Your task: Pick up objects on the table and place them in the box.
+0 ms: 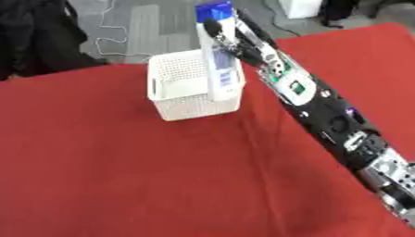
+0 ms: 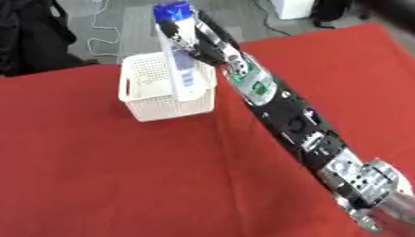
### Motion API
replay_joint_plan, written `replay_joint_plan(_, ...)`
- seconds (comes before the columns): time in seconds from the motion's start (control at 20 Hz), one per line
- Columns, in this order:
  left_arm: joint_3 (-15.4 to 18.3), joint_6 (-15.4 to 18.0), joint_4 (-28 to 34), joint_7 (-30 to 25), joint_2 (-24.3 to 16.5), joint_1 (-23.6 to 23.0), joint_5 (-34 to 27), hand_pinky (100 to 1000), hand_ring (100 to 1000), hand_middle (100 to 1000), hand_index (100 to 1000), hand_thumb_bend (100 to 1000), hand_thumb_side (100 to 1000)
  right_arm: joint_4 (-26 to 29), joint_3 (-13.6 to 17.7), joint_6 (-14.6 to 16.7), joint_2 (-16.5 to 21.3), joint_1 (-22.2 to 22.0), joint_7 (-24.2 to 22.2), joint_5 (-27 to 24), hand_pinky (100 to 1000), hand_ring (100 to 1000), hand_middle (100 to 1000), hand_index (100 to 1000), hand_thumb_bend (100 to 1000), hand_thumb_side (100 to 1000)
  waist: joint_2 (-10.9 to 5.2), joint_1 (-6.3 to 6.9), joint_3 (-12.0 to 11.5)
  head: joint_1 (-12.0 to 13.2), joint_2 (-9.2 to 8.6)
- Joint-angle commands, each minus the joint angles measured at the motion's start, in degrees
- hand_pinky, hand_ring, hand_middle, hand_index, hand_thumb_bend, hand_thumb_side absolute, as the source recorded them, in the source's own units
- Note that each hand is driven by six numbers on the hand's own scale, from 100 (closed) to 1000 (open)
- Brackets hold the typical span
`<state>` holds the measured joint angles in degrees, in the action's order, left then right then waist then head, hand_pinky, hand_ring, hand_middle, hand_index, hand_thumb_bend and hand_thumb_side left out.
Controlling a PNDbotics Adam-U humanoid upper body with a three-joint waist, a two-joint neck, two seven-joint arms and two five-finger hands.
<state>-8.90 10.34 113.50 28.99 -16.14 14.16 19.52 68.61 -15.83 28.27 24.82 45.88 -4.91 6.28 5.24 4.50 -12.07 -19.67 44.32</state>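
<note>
While your right hand (image 1: 235, 39) reached across the red-covered bench (image 1: 122, 176), its fingers were curled round a tall white bottle with a blue cap (image 1: 217, 51), held upright with its lower end still above the white perforated box (image 1: 191, 99). The bottle hung over the box's right-hand side, near the rim, and its base was in plain view in front of the mesh, so it had not yet reached the bottom. You were, by the look of it, at the placing step: the pick was done, and the bottle was not yet lowered in or let go. The next move seemed to call for easing it down into the box, opening the fingers, and drawing the hand up and back without catching the rim or tipping the light box. A bottle this tall may well lean or topple once released, so a low release looked the safer choice. No other loose object showed on the cloth near the box, and your left hand appeared in neither view.
</note>
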Motion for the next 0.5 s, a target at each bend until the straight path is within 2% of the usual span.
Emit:
replay_joint_plan(0.05, 0.05, 0.54, 1.09, -0.15, 0.11, 1.04, -0.32, 684, 663, 742, 840, 476, 1000, -1.20, 0.59, 1.16, 1.81, 3.02, 0.33, 1.80, 100, 100, 100, 126, 100, 907, -0.42, 0.01, -0.50, -1.15, -0.20)
replay_joint_plan(0.5, -0.72, 1.32, 1.09, -0.74, 1.62, 2.82, -1.16, 684, 664, 741, 840, 479, 1000, -5.42, 1.31, 3.79, 2.31, 6.22, 2.22, 5.33, 100, 100, 100, 118, 100, 907, 0.54, 0.06, -3.32, -3.22, -0.20)
